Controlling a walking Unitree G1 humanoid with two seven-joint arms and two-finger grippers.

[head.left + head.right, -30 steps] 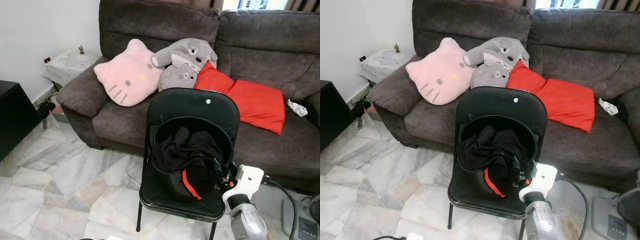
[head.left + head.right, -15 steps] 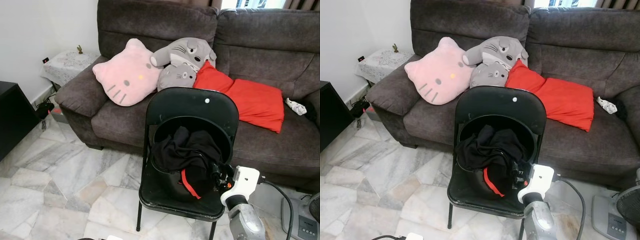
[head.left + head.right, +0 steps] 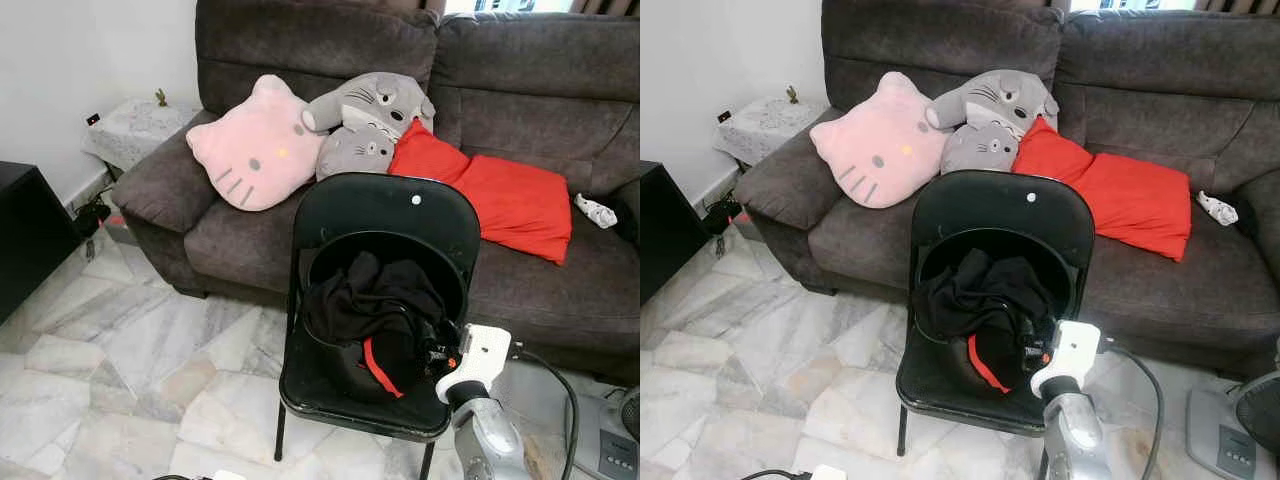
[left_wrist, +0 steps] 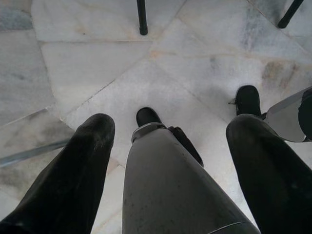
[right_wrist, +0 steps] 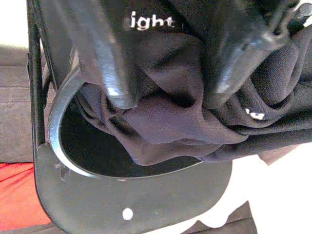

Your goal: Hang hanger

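Observation:
A black garment with red trim (image 3: 375,310) lies heaped in a black bucket on the seat of a black folding chair (image 3: 385,215). I cannot make out a hanger in the heap. My right gripper (image 3: 432,350) reaches into the right side of the garment from the chair's front corner. In the right wrist view its fingers (image 5: 114,83) stand apart and press into the cloth, with a fold of the garment (image 5: 165,117) bulging between them. My left gripper (image 4: 170,124) hangs open above the floor beside my own leg.
A dark grey sofa (image 3: 230,235) stands right behind the chair, holding a pink cat cushion (image 3: 255,150), grey plush toys (image 3: 365,120) and a red cushion (image 3: 500,200). A black cabinet (image 3: 25,240) is at the left, a fan base (image 3: 605,445) at the right. Marble floor (image 3: 150,370) lies open to the left.
My right arm has edged left and forward, bringing the gripper deeper into the garment. The camera has shifted slightly; the chair and garment lie as before.

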